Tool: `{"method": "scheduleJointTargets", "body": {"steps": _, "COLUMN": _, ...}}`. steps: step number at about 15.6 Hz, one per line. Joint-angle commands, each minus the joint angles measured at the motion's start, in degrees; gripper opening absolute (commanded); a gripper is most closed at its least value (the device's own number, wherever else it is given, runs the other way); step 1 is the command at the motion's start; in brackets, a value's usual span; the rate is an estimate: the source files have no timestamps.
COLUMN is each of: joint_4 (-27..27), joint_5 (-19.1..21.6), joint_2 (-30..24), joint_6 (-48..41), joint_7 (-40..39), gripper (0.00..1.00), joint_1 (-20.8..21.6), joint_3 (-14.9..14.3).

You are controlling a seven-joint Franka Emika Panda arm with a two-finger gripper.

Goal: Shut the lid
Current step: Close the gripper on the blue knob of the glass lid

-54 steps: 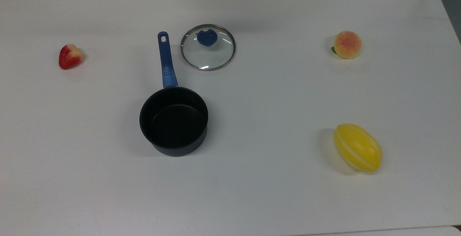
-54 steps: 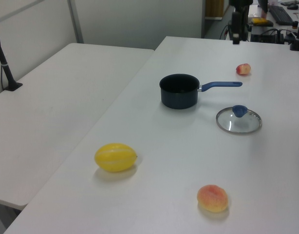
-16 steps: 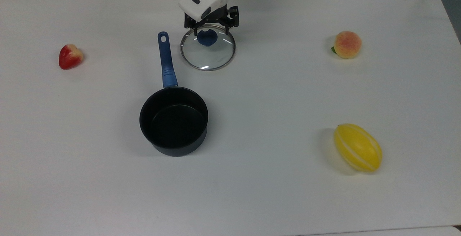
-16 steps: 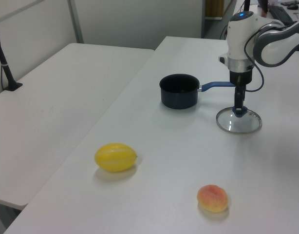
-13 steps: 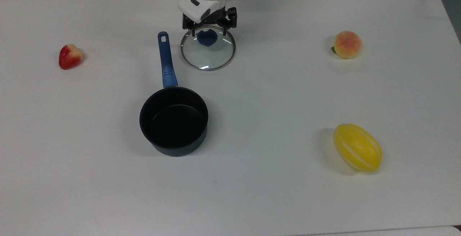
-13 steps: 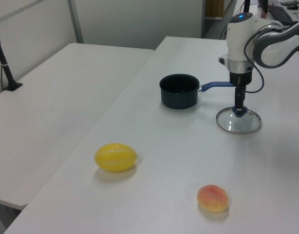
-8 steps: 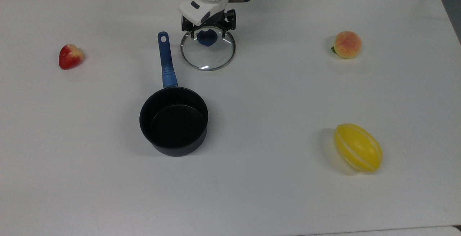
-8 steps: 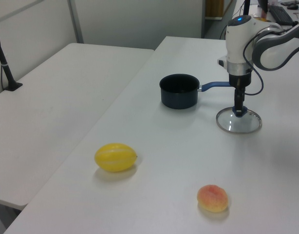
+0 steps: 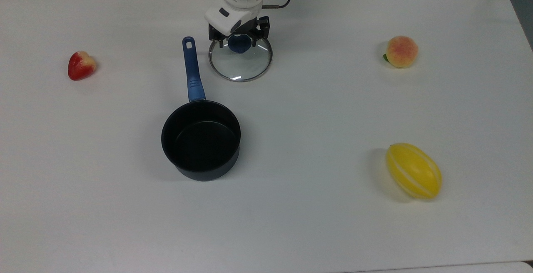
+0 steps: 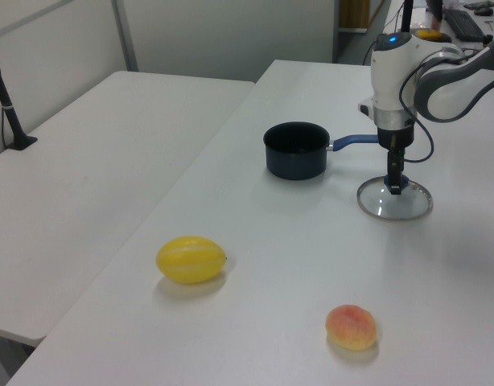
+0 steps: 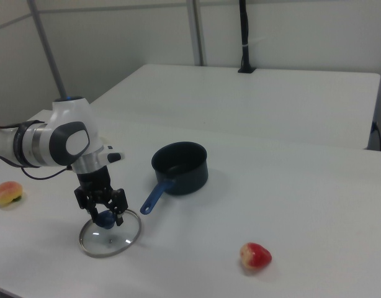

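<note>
The round glass lid (image 9: 241,62) lies flat on the white table, its blue knob (image 9: 238,44) toward the far rim. My gripper (image 9: 237,41) is down at the knob, open, with one finger on each side of it. The right view shows the gripper (image 11: 105,216) straddling the knob above the lid (image 11: 110,239). In the left view the gripper (image 10: 394,189) points straight down onto the lid (image 10: 400,205). The black saucepan (image 9: 201,139) stands uncovered nearer the front, and its blue handle (image 9: 191,71) points toward the lid's left side.
A red strawberry (image 9: 81,65) lies at the top view's left. A peach (image 9: 401,51) and a yellow melon (image 9: 414,171) lie at the top view's right. Bare table separates the lid from the saucepan. A second white table (image 10: 86,161) adjoins.
The arm came in over the lid and has lowered, so the open fingers now sit beside the blue knob. Lid, saucepan and fruit have not moved.
</note>
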Motion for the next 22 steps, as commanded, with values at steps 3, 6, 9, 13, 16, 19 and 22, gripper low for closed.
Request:
{"method": "scheduleJointTargets", "body": {"steps": 3, "joint_4": -1.5, "joint_5": -1.3, "joint_2": -0.6, "joint_6": 1.1, "joint_7": 0.9, "gripper": 0.43, "joint_1": -0.3, "joint_3": 0.7}}
{"method": "scheduleJointTargets", "body": {"steps": 6, "joint_4": -1.4, "joint_5": -1.3, "joint_2": -0.9, "joint_6": 0.7, "joint_7": 0.4, "gripper": 0.26, "joint_1": -0.3, "joint_3": 0.7}}
{"method": "scheduleJointTargets", "body": {"steps": 9, "joint_4": -1.2, "joint_5": -1.2, "joint_2": -1.1, "joint_6": -0.7, "joint_7": 0.4, "gripper": 0.23, "joint_1": -0.1, "joint_3": 0.7}}
{"method": "scheduleJointTargets", "body": {"steps": 13, "joint_4": -0.4, "joint_5": -0.8, "joint_2": -3.0, "joint_6": -6.3, "joint_7": 0.4, "gripper": 0.23, "joint_1": 0.1, "joint_3": 3.7}}
{"method": "scheduleJointTargets", "body": {"steps": 16, "joint_4": 2.5, "joint_5": -0.2, "joint_2": -3.3, "joint_6": -12.0, "joint_7": 0.4, "gripper": 0.23, "joint_1": 0.1, "joint_3": 5.3}}
{"method": "scheduleJointTargets", "body": {"steps": 19, "joint_4": 7.2, "joint_5": 2.9, "joint_2": -3.4, "joint_6": -17.6, "joint_7": -0.7, "gripper": 0.23, "joint_1": 0.1, "joint_3": 6.7}}
{"method": "scheduleJointTargets", "body": {"steps": 22, "joint_4": 13.9, "joint_5": 5.8, "joint_2": -3.2, "joint_6": -23.2, "joint_7": -2.8, "gripper": 0.23, "joint_1": -0.4, "joint_3": 6.7}}
